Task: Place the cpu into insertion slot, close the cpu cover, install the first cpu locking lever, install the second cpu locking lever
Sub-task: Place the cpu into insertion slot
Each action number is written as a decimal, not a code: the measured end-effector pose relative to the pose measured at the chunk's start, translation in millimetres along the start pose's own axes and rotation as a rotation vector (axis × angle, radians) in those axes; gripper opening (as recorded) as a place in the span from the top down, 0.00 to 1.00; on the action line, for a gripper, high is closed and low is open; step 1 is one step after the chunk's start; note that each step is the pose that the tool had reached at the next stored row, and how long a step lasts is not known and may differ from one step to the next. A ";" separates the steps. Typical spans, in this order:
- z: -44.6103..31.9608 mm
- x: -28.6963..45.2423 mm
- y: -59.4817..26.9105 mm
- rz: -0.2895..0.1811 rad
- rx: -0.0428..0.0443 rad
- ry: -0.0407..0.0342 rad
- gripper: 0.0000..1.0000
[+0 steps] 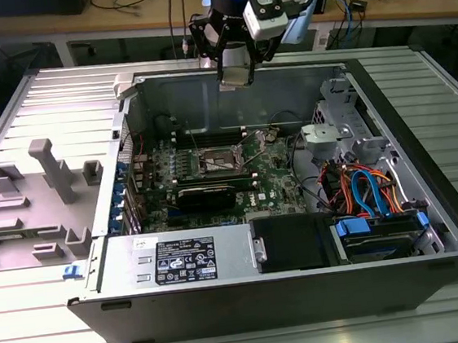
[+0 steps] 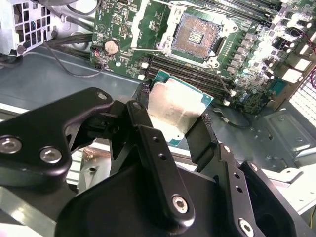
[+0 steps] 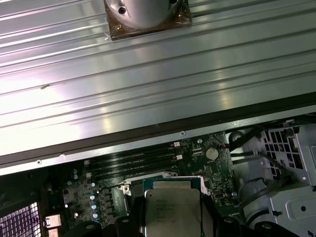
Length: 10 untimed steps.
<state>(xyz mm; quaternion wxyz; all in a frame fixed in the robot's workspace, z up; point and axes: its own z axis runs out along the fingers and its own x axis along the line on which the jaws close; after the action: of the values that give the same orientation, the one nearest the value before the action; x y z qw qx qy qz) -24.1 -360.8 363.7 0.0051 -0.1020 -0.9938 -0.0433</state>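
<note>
In the exterior view the claw [image 1: 237,74] hangs high by the far wall of the open computer case [image 1: 267,298], which sits on the ribbed table [image 1: 441,313]. The insertion slot [image 1: 220,161] lies well below on the green board [image 1: 282,174]. In the second wrist view black fingers [image 2: 142,116] clamp two edges of the cpu [image 2: 177,107], and the insertion slot [image 2: 197,37] is bare and well apart from it. In the first wrist view the cpu [image 3: 173,210] sits gripped above the green board
</note>
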 end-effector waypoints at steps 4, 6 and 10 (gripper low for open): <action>0.1 0.0 -0.2 0.008 -0.0003 -0.0007 0.45; 0.3 -0.1 -0.2 0.016 -0.0002 -0.0014 0.45; 0.7 -0.1 -0.2 0.036 -0.0007 -0.0031 0.45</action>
<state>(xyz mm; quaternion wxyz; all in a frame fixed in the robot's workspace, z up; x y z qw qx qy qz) -24.1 -360.9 363.0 0.0043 -0.1200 -0.9918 -0.0434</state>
